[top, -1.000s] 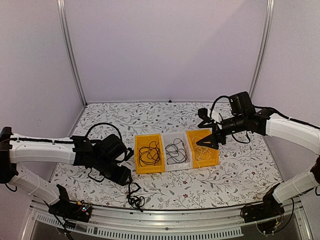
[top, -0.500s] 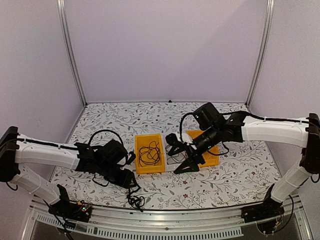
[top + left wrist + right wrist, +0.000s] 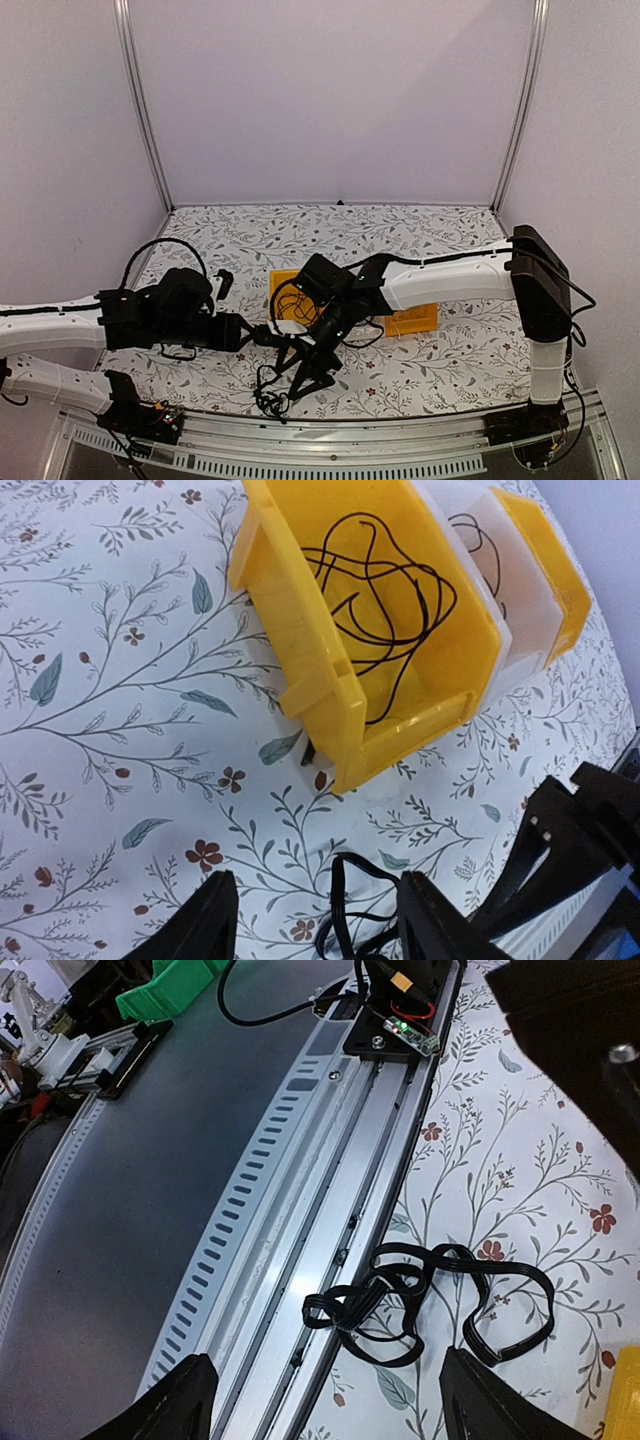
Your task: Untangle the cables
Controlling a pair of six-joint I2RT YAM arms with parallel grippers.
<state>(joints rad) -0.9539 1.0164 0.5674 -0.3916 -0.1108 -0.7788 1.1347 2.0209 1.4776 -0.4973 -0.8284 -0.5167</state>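
Observation:
A tangle of thin black cables (image 3: 270, 397) lies at the table's front edge, one looped end hanging over the metal rail (image 3: 300, 1260). In the right wrist view the cable tangle (image 3: 430, 1295) lies ahead of my open right gripper (image 3: 335, 1405), which hovers above it with nothing held. My left gripper (image 3: 262, 337) is open just left of it and low over the table. A cable loop (image 3: 352, 905) lies on the table below its fingers, not pinched. More black cable (image 3: 380, 590) lies coiled in the near yellow bin (image 3: 300, 650).
A white bin (image 3: 500, 590) and a second yellow bin (image 3: 560, 580) stand in a row beyond the first. My right arm (image 3: 440, 280) reaches across the bins and hides most of them from above. The two grippers sit close together, the right gripper (image 3: 570, 850) beside the left one.
My right arm has swung from the right yellow bin across to the front edge, above the tangle. My left gripper has shifted slightly and its jaws have opened wider.

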